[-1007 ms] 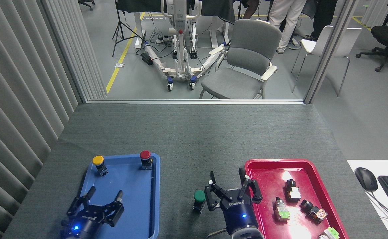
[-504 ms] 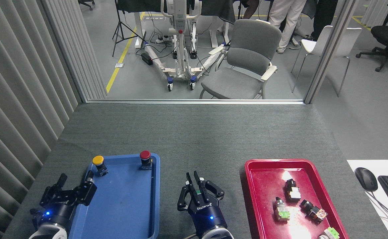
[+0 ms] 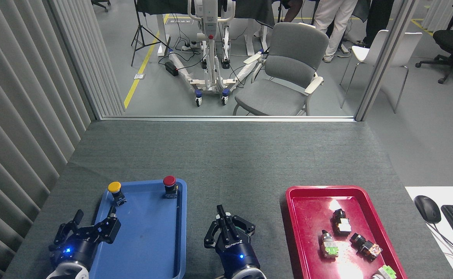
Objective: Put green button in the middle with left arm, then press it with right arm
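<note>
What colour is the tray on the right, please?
Red tray, clearest in the head view.

The far half of the tabletop (image 3: pixel 226 155) lies bare from edge to edge, giving open passage. Nearer, a strip of bare felt runs between the blue tray (image 3: pixel 149 240) on the left and the red tray (image 3: pixel 300 232) on the right; the right pincer (image 3: pixel 223 221), fingers drawn together, stands in that strip nearer the blue tray, leaving more room on its red-tray side. The left pincer (image 3: pixel 91 226) hangs over the blue tray's left rim. Inside that tray, the yellow button (image 3: pixel 115 190) and red button (image 3: pixel 169 184) stand at the far end; the rest of its floor is free. Small switches (image 3: pixel 342 232) clutter the red tray.
</note>
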